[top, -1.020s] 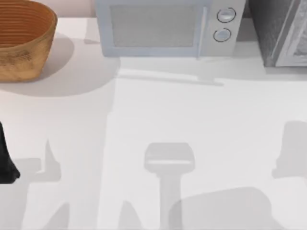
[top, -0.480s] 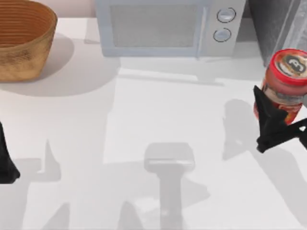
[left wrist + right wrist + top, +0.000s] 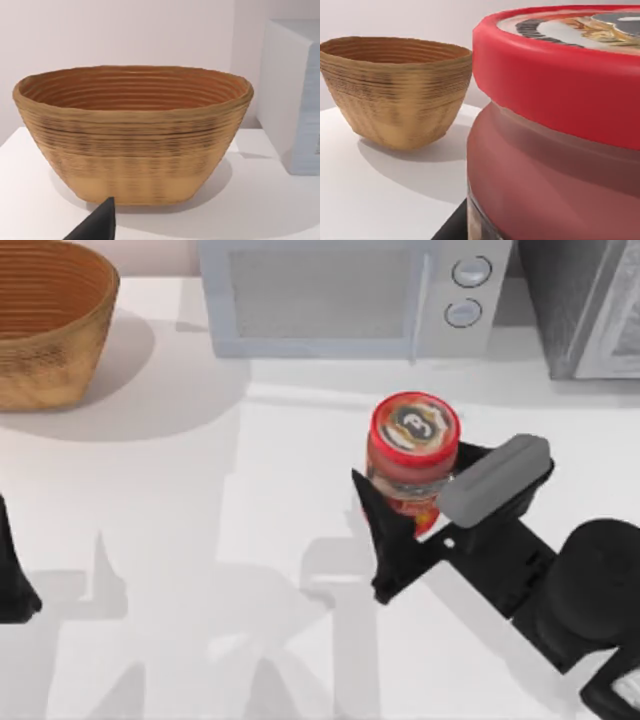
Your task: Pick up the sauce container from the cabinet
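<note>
The sauce container (image 3: 412, 452), a small round jar with a red lid and a dark circular label, is held upright above the middle of the table. My right gripper (image 3: 412, 485) is shut on its reddish body, one black finger on each side, and the arm reaches in from the lower right. Seen through the right wrist camera, the sauce container (image 3: 560, 125) is very close, with its red lid on top. The grey cabinet (image 3: 590, 310) stands at the back right corner. My left gripper (image 3: 12, 580) is parked at the table's left edge, and one of its dark fingertips (image 3: 100, 222) pokes into the left wrist view.
A white microwave (image 3: 345, 298) stands at the back centre. A woven brown basket (image 3: 45, 325) sits at the back left, and the same basket (image 3: 132, 132) faces the left wrist camera. The basket (image 3: 395, 90) also appears beyond the jar. Bare white table lies in front of the jar.
My right arm came in from the right carrying the sauce container and has moved left, from beside the cabinet to the middle of the table. The left arm has stayed put.
</note>
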Tool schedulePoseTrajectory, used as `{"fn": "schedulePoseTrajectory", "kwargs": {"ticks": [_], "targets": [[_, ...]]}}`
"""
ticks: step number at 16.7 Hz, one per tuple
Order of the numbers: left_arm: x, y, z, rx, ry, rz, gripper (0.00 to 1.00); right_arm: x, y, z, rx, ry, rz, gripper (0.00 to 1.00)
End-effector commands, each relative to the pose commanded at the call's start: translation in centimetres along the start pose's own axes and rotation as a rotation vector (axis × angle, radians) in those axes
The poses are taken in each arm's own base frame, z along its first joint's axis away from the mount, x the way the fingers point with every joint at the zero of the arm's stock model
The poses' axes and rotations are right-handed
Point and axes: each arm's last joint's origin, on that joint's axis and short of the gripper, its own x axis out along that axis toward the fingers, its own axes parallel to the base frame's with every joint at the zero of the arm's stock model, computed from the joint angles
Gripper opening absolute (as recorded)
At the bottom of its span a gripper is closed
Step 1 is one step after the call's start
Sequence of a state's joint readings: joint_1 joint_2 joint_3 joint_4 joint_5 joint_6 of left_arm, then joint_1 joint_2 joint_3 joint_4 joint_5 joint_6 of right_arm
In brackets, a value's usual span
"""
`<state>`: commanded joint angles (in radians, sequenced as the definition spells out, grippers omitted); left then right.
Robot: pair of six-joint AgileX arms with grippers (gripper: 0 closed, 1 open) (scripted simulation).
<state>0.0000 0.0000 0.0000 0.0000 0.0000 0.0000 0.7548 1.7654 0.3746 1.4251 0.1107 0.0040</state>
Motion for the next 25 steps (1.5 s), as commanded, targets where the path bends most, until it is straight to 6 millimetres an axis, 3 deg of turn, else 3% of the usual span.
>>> {"fn": "schedulePoseTrajectory", "kwargs": {"ticks": [6,13,21,25], "targets": [[0.0,0.0,0.0,0.0,0.0,0.0,1.0,0.6,3.3,-4.5,0.008,0.034,0.095,0.0],[0.0,0.0,0.0,0.0,0.0,0.0,1.0,0.6,3.3,-4.8,0.009,0.044,0.096,0.0],[0.0,0.0,0.0,0.0,0.0,0.0,1.0,6.0,4.1,-7.2,0.009,0.034,0.099,0.0],[0.0,0.0,0.0,0.0,0.0,0.0,1.0,6.4,4.1,-7.5,0.008,0.037,0.099,0.0]]}}
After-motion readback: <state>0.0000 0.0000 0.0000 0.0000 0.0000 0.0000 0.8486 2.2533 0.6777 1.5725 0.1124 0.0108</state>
